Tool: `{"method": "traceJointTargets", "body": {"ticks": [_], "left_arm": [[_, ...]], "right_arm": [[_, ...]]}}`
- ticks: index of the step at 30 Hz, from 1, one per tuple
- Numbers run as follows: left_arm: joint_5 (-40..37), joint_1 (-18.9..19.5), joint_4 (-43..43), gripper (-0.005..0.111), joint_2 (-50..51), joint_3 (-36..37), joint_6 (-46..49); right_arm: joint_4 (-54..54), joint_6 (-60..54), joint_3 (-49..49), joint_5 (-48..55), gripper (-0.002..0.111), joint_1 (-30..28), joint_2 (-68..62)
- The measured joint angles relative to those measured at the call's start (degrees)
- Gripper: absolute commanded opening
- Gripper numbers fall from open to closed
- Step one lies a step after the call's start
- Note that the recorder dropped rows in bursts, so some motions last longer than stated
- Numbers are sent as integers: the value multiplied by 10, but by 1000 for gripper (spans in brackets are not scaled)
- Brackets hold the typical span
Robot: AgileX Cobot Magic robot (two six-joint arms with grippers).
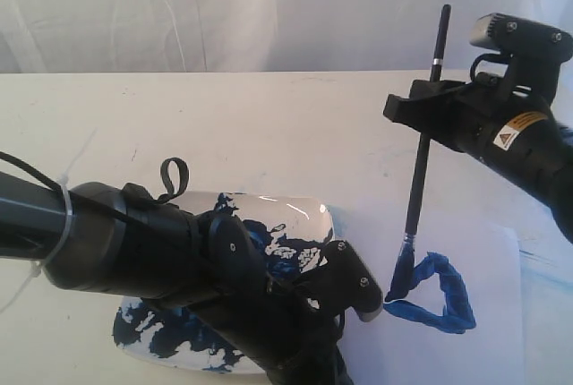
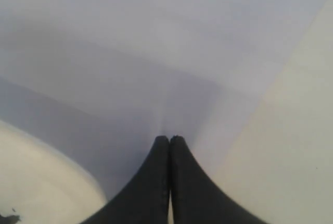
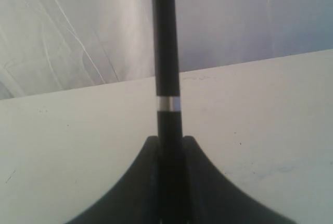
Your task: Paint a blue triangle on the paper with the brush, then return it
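Observation:
My right gripper (image 1: 428,106) is shut on the black brush (image 1: 419,179), which stands nearly upright. Its blue bristle tip (image 1: 399,279) touches the left corner of the dark blue triangle (image 1: 439,295) on the white paper (image 1: 501,349). From the right wrist, the brush handle (image 3: 166,67) runs up between the fingers (image 3: 193,148) of the right gripper (image 3: 169,143). My left gripper (image 1: 363,300) lies low beside the dish, its tip at the paper's left edge. In the left wrist view the left gripper (image 2: 169,139) is shut with nothing in it, over the paper (image 2: 156,52).
A white dish (image 1: 304,210) smeared with blue paint lies under my left arm at the front left. Faint light-blue smears (image 1: 537,260) mark the table just right of the paper. A white curtain (image 1: 224,9) backs the cream table (image 1: 224,125).

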State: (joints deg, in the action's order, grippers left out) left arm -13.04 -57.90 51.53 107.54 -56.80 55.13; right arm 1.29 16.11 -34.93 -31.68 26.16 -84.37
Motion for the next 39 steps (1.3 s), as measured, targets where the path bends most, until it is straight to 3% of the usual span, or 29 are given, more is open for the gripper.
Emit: {"method": "traceJointTargets", "body": {"ticks": [39], "left_arm": [[-1, 0, 0, 0, 0, 0, 0]], "right_arm": [[-13, 2, -2, -28, 0, 1, -55]]}}
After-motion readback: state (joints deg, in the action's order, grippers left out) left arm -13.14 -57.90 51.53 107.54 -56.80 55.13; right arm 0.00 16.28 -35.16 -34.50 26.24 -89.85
